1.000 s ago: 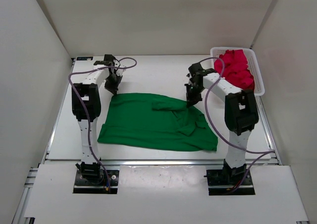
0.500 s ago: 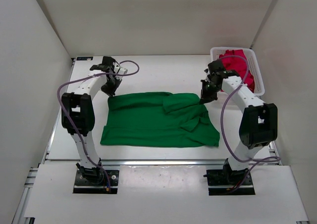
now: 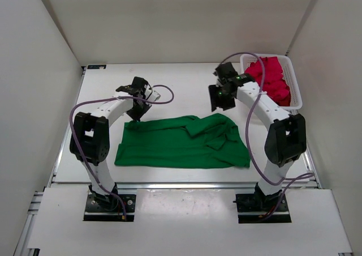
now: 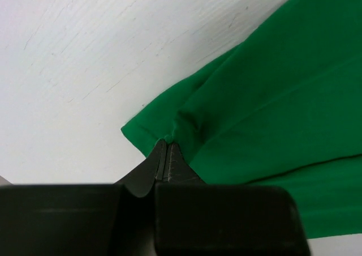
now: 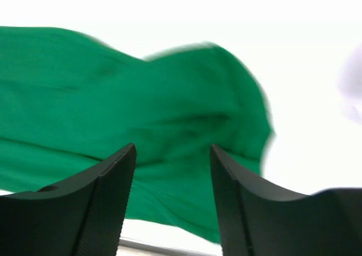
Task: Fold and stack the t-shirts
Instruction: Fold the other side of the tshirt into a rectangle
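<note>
A bright green t-shirt [image 3: 181, 143] lies spread across the middle of the table, with a rumpled fold toward its right end. My left gripper [image 3: 136, 118] is shut on the shirt's far left corner [image 4: 164, 136], low over the table. My right gripper [image 3: 220, 100] hovers above the shirt's far right end, open, with nothing between its fingers [image 5: 113, 176]; the green cloth [image 5: 141, 109] shows below them. Red t-shirts [image 3: 268, 80] are bunched in the basket at the back right.
The white mesh basket [image 3: 295, 92] stands at the back right, close to the right arm's elbow. White walls enclose the table on three sides. Bare table [image 3: 175, 86] lies behind the shirt, between the two arms.
My right gripper has opened, let go of the green t-shirt and lifted back from it. My left gripper, still shut on its corner, has moved nearer. The shirt now lies flatter.
</note>
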You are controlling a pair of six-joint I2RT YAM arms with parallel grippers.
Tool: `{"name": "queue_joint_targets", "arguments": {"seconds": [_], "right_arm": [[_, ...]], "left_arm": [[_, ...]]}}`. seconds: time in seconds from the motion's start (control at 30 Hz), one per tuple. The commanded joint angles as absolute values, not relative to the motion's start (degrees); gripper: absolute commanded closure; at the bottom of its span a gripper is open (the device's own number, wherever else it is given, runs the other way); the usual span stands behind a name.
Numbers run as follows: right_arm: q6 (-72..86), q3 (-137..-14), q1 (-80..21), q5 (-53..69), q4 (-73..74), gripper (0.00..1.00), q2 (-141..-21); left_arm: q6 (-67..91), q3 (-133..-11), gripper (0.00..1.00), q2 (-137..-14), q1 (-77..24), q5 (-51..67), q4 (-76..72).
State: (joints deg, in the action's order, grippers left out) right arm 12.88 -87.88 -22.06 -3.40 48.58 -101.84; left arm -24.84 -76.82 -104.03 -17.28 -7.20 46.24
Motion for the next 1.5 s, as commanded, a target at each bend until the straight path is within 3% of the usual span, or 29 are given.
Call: {"name": "queue_joint_targets", "arguments": {"seconds": [0.0, 0.17, 0.3, 0.53, 0.77, 1.47], "right_arm": [[11.8, -93.4, -25.6, -5.8, 48.8, 0.39, -105.9], [12.9, -102.0, -24.9, 0.9, 49.0, 0.40, -115.8], [12.1, -103.7, -29.2, 6.9, 48.3, 0.39, -116.9], [14.2, -103.0, -38.0, -2.4, 51.5, 0.40, -118.6], [20.3, -108.3, -39.6, -13.1, 57.4, 0.39, -123.3], [18.7, -106.6, -41.8, -6.3, 54.9, 0.37, -124.6]], "left_arm": [[-23.4, -77.8, 1.00, -100.8, -15.7, -5.9, 45.6], [-23.1, -76.6, 1.00, -99.8, -14.8, -5.4, 45.4], [-22.5, -76.0, 1.00, -99.9, -14.3, -5.5, 45.4], [-20.2, -75.6, 1.00, -100.7, -13.6, -4.0, 44.8], [-19.5, -75.3, 1.00, -101.0, -12.7, -3.3, 45.0], [-18.8, -76.0, 1.00, -101.7, -11.6, -2.1, 45.9]]}}
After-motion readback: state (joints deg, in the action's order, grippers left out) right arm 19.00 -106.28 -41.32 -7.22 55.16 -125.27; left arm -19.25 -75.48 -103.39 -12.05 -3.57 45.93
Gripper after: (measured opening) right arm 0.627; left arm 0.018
